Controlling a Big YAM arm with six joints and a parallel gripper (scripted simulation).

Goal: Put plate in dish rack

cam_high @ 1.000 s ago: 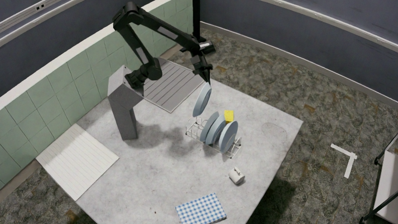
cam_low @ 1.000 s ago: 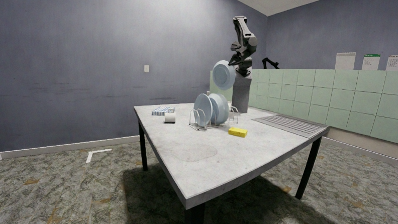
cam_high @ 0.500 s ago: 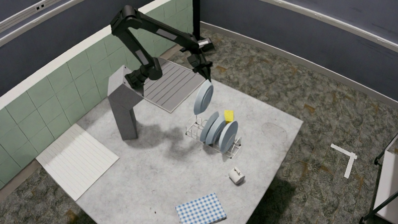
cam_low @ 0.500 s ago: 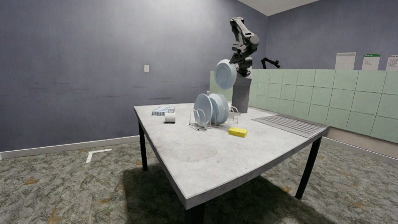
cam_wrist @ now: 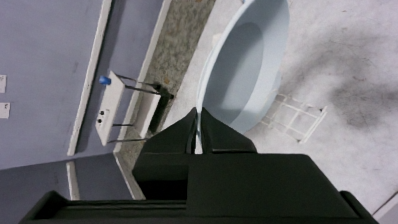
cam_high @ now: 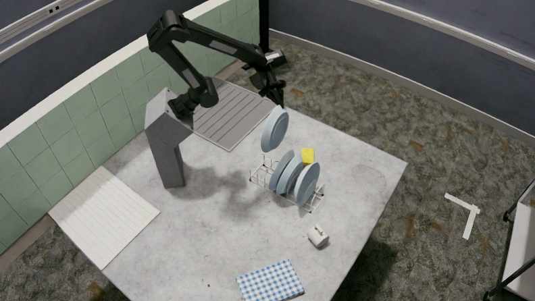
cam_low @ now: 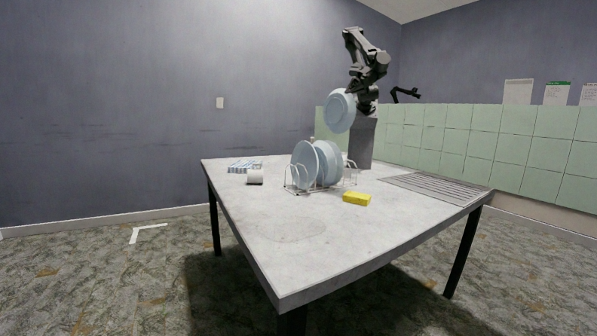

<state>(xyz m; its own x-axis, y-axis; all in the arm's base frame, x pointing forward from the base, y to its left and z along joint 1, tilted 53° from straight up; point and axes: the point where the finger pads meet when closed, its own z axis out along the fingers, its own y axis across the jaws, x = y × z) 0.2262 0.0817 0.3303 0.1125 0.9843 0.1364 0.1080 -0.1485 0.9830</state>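
My gripper [cam_high: 281,104] [cam_low: 353,89] [cam_wrist: 198,112] is shut on the top rim of a pale blue plate [cam_high: 275,129] [cam_low: 339,110] [cam_wrist: 245,65]. The plate hangs on edge, nearly upright, high above the near-arm end of the white wire dish rack [cam_high: 259,173] [cam_low: 297,194] [cam_wrist: 300,120]. Three pale blue plates [cam_high: 295,176] [cam_low: 317,163] stand upright in the rack's slots at its other end. The slots at the end nearest the arm are empty. The rack stands on the counter [cam_high: 209,224] [cam_low: 317,233].
A yellow sponge [cam_high: 307,155] [cam_low: 356,197] lies beside the rack. A white mug [cam_high: 317,235] [cam_low: 254,176] lies on its side, and a blue checked cloth [cam_high: 270,281] [cam_low: 244,165] is at the counter's edge. A grey ribbed drainboard [cam_high: 232,112] [cam_low: 438,187] and the arm's grey pedestal [cam_high: 166,149] stand behind.
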